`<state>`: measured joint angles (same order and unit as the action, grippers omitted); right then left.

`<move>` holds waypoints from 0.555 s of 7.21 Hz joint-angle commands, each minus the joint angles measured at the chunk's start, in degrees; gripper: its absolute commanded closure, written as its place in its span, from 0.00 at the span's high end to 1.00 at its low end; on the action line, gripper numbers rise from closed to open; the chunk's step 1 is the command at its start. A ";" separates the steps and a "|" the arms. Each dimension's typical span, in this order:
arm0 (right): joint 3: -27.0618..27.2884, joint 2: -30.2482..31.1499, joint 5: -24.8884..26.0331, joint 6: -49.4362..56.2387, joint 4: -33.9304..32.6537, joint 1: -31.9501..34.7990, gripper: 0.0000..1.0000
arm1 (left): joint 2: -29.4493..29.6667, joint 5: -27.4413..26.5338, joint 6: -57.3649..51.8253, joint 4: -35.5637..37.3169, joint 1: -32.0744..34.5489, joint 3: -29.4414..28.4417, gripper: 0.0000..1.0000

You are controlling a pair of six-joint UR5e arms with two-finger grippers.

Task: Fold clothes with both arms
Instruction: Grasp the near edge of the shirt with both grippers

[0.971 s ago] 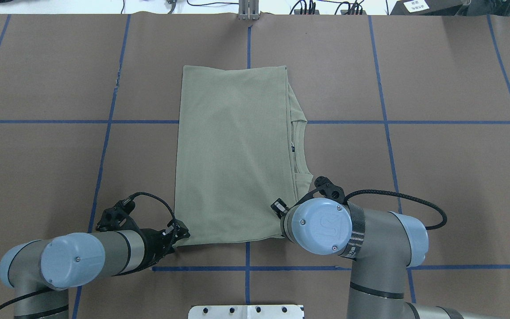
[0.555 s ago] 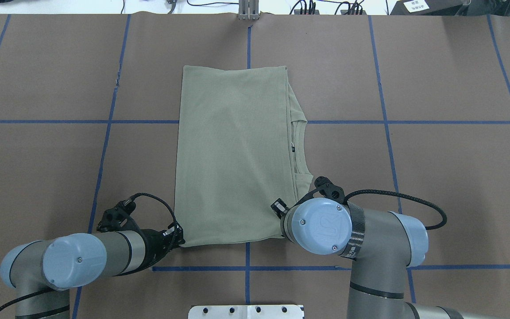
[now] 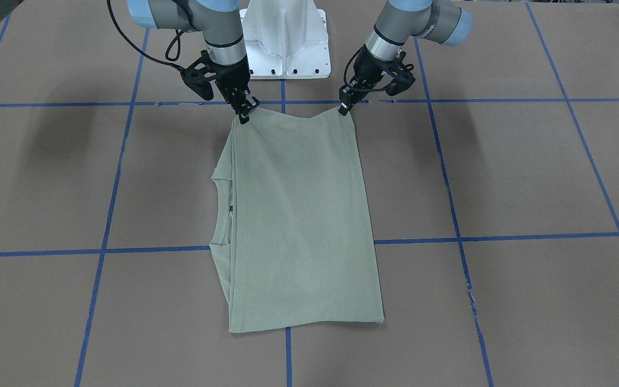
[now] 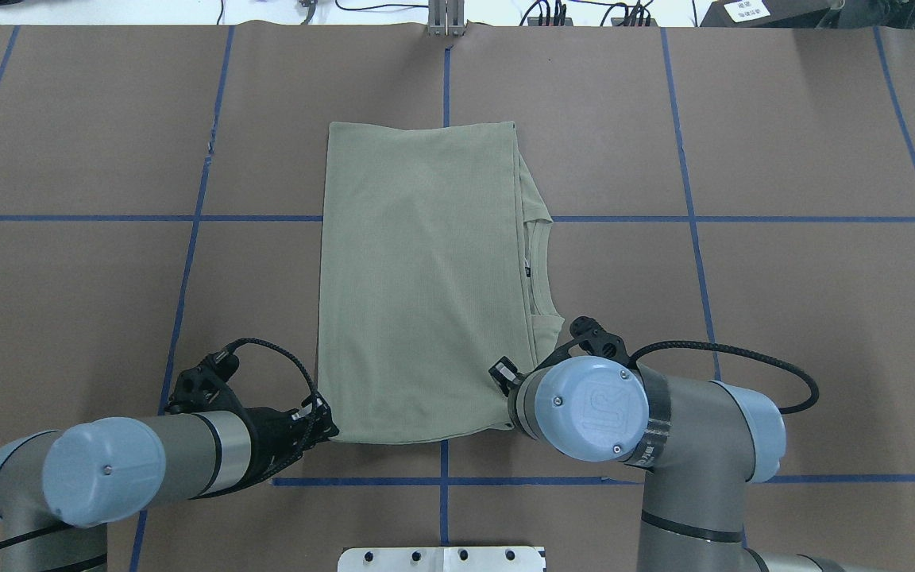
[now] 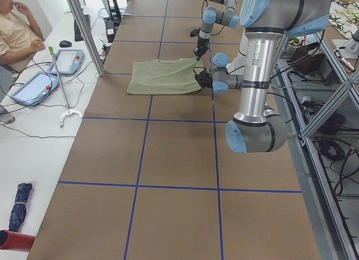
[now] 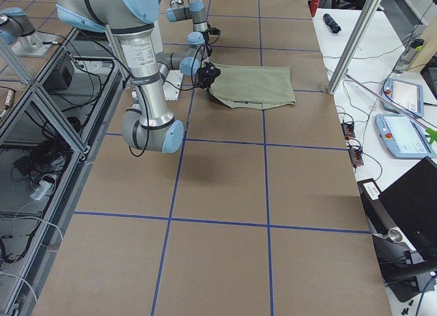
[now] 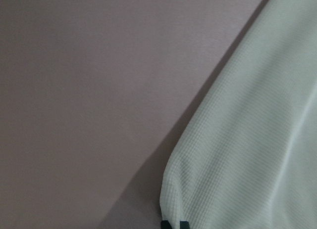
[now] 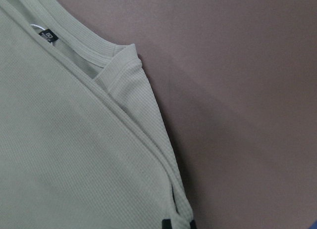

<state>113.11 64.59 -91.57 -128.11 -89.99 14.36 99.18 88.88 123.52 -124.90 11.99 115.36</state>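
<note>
Corners of the sage-green knit shirt (image 3: 299, 215) nearest the robot are pinched in the front-facing view. The left arm (image 3: 390, 32), at upper right of frame, has its jaws clenched on one corner. The right arm (image 3: 223, 40), at upper left, has its jaws clenched on the other, and the hem dips slightly between them. The rest of the shirt lies flat as a long folded panel on the brown counter (image 3: 503, 172), which is crossed by blue tape lines (image 3: 503, 236). The ribbed collar (image 3: 222, 215) shows at its left edge, and a white pedestal base (image 3: 288, 43) stands at top centre. From overhead the shirt sits mid-frame, collar on the right edge beside a small dark neck label (image 4: 527, 270), and the arms meet its two bottom corners. The exterior left view puts the shirt in the upper middle, with a person (image 5: 17, 30) at upper left. The exterior right view also shows it in the upper middle. The left wrist view has fabric at right and bare counter at left, with dark tips gripping cloth at the bottom edge. The right wrist view shows collar ribbing and the label at upper left, with cloth gripped at the bottom edge.
</note>
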 commanded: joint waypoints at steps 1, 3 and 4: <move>7.09 4.73 -0.70 -0.12 -0.01 -2.57 0.00 | -4.33 0.07 3.54 0.00 -2.65 8.09 0.00; 12.28 5.63 -6.31 -1.77 -0.01 -2.76 0.00 | -4.34 -0.11 9.78 0.79 -6.35 13.28 0.00; 16.49 7.20 -6.60 -2.14 -0.01 -2.59 0.00 | -3.73 -0.11 10.77 2.19 -6.45 16.01 0.00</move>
<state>124.95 70.24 -96.74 -129.46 -90.00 11.73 95.09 88.81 131.96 -124.04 6.50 127.81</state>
